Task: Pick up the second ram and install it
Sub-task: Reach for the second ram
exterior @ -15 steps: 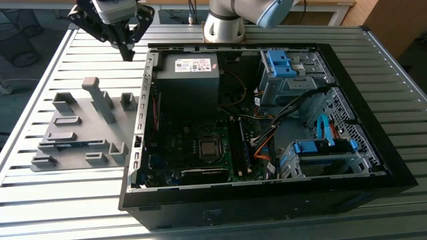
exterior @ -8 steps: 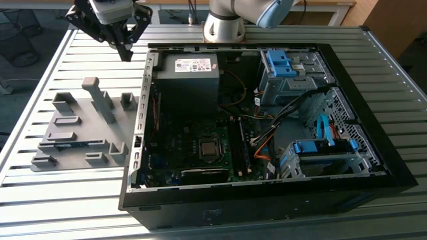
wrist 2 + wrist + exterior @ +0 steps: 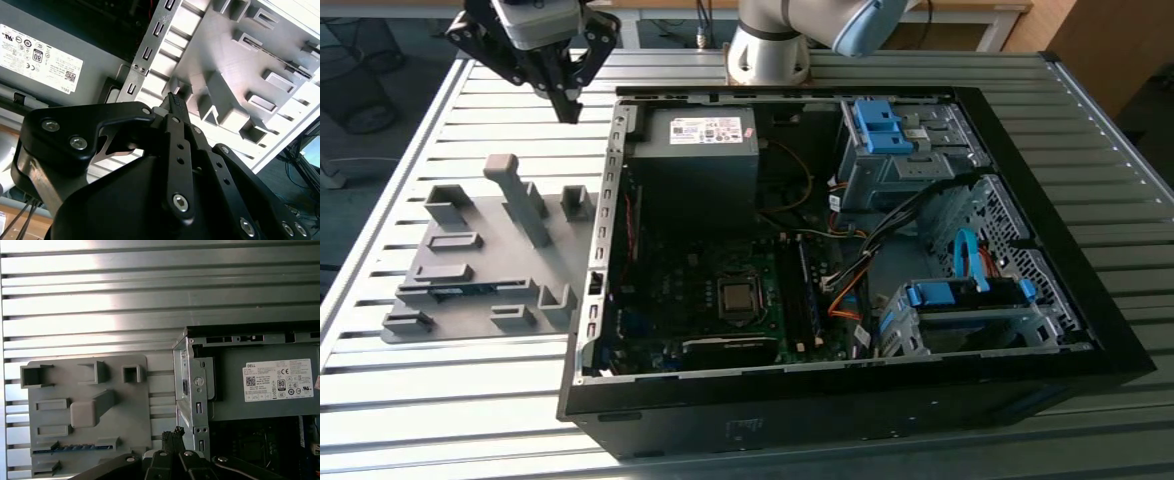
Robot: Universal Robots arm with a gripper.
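The slatted aluminium table carries two items side by side. The open black steel computer case lies on its side toward the exterior view's right. The flat grey plastic holder plate with raised blocks lies just beside it, toward the exterior view's left.

Inside the case:
- The boxed grey metal power supply occupies the far left corner.
- The dark green motherboard lies in front of it.
- One blue-handled metal drive cage sits far right.
- A second blue-handled metal drive cage sits near right.

The thin blue-green ram strip sits in a slot of the holder plate, on the plate's near left part.

The white cylindrical robot base stands on the table behind the case. The black gripper hangs above the table behind the holder plate, beside the case's far left corner.
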